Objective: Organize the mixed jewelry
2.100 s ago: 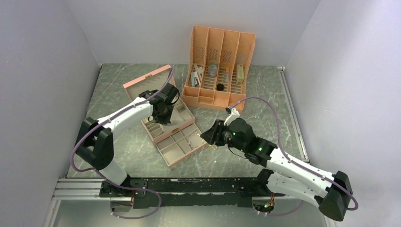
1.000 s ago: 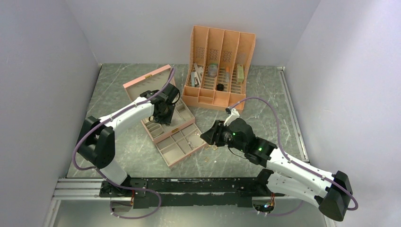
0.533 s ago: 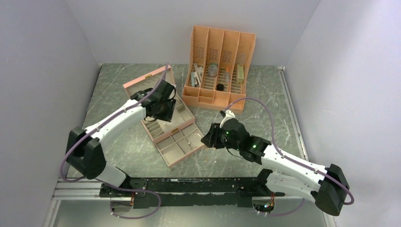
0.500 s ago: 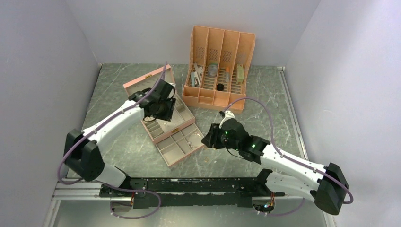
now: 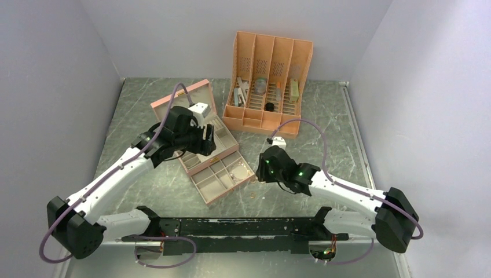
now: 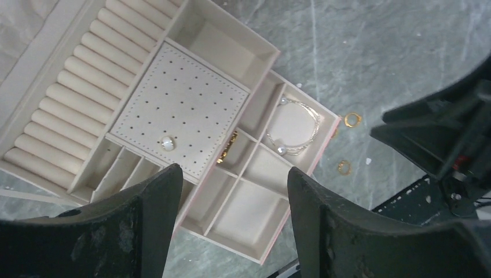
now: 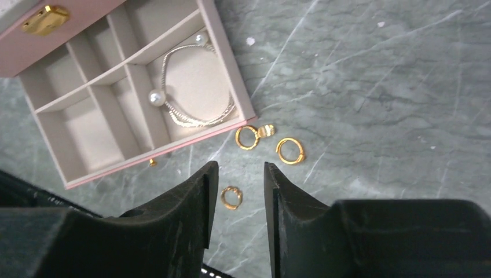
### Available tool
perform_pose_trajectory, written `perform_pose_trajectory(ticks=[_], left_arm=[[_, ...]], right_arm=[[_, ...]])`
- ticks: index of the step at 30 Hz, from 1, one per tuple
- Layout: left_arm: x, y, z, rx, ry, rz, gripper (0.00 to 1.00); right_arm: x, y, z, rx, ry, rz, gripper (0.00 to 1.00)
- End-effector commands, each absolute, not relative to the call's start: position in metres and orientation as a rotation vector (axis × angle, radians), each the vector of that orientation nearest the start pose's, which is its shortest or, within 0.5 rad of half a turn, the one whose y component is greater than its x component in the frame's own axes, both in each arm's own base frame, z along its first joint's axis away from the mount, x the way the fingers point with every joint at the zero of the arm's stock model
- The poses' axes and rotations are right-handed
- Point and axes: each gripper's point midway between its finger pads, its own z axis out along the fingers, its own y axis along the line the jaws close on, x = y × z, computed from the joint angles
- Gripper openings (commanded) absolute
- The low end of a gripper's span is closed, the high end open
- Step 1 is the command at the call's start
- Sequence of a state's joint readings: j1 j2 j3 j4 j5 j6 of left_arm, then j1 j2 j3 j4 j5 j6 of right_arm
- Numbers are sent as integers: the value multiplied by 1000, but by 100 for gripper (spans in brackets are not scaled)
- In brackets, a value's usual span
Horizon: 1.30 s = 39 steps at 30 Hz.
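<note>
On the worktop (image 7: 376,87): three gold rings (image 7: 250,137) lie loose, just off the drawer (image 7: 228,63) corner; a gold speck (image 7: 151,162) sits just beside its front edge.
In the drawer: a pearl bracelet (image 7: 194,95) fills the end compartment; a gold piece (image 6: 228,147) lies in the next one.
On the box (image 6: 58,116) pad (image 6: 179,110): one stud (image 6: 168,142).
Right claw (image 7: 237,174): fingers apart, holding nothing, hanging over the rings.
Left claw (image 6: 234,179): spread wide, holding nothing, above the box.

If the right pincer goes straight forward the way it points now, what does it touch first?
Most likely the small gold ring lying on the table, seen in the gap of the right pincer; depth is unclear.
</note>
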State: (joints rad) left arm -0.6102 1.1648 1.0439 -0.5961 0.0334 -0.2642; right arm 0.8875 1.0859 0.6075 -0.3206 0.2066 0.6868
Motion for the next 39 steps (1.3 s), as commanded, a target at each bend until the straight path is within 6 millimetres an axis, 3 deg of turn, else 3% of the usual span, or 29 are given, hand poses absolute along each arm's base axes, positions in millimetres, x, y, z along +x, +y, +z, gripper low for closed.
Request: perform_pose_trajectory(ticks=[1,7,14,39], left_arm=[[250,-220,215,475,2169,-647,71],[242,-211,226,465,2089,-646,70],[240,-206,222,461,2100,-624,70],[241,-204,220,455,2103,-608,69]], right_arm=[[215,214,88,-135,2366,371,37],[222,216,73,-176,2394,302,31],[218,217,48,-195,2460,275,26],[218,230,27,-225,2511,291,19]])
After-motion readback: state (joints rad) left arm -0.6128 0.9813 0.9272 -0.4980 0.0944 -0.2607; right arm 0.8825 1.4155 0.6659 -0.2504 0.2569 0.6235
